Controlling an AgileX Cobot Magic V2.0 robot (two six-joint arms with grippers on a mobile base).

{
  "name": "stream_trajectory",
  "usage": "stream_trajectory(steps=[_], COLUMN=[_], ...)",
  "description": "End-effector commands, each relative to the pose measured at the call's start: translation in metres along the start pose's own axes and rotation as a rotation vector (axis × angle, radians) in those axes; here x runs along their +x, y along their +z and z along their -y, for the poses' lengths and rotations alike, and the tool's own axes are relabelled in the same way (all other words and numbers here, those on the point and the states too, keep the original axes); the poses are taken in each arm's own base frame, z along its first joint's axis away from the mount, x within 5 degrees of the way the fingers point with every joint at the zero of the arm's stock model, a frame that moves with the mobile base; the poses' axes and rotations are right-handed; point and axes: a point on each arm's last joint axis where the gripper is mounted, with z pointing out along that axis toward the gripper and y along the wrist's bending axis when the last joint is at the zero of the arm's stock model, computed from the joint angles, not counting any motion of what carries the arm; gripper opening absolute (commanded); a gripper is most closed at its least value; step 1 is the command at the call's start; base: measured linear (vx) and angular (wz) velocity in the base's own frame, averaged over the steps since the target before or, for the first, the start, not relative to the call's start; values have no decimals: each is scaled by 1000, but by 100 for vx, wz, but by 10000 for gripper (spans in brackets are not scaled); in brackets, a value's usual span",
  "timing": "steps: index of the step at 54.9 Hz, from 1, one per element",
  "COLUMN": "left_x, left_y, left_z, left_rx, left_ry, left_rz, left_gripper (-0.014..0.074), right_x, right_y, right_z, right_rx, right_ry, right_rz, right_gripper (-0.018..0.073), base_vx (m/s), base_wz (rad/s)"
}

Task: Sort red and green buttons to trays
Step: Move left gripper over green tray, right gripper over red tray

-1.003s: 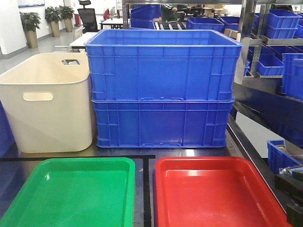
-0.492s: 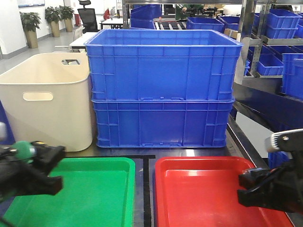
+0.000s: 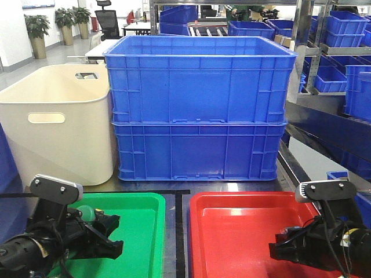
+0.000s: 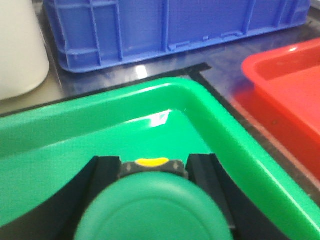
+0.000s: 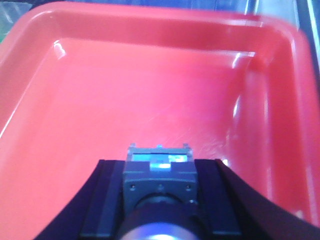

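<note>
My left gripper (image 3: 113, 234) is shut on the green button (image 4: 150, 206), its black fingers (image 4: 106, 172) pressing both sides of the black-and-yellow body. It hovers over the middle of the green tray (image 4: 200, 100); the green cap (image 3: 86, 213) shows beside the arm in the front view. My right gripper (image 5: 159, 165) is shut on the dark grey button (image 5: 159, 181) and hangs over the red tray (image 5: 150, 85), low above its floor. In the front view the right gripper (image 3: 277, 252) sits over the red tray's (image 3: 232, 231) near right part. Whether either button touches its tray is hidden.
Two stacked blue crates (image 3: 200, 110) stand right behind both trays, and a cream tub (image 3: 55, 124) with handle slots stands at the back left. A black strip of table (image 3: 177, 231) separates the green tray (image 3: 139, 231) from the red one. Blue bins on shelving (image 3: 342, 35) fill the right.
Both arms came into view from the lower corners and sank. The left, holding the green button, moved right over the green tray. The right moved over the red tray.
</note>
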Motion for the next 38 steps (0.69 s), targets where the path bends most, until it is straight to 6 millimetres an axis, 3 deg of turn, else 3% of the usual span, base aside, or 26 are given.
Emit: stream_trajectory(steps=[1,11,20,27,38], left_x=[-25,-17,-16,-16,-18], left_y=[-4,4,5,5,4], left_z=[3,3,3,3,3], left_rx=[13,12,12,12,13], left_ry=[-10,-9,-9,-9,-9], left_rz=[146,116,112,112,124], left_gripper=[102,278,503,647,713], right_x=[-20,-13,-11,-12,-13], right_y=[-6,6,10,10,10], right_z=[-2,-1,-1,0,0], right_rx=[-5,-3,-2,1,2], right_ry=[44,55,52,51,49], right_rz=[119,68,52,67,73], right_gripper=[102,265,437,521,554], base_vx=[0,0,0,0,0], base_wz=[0,0,0,0,0])
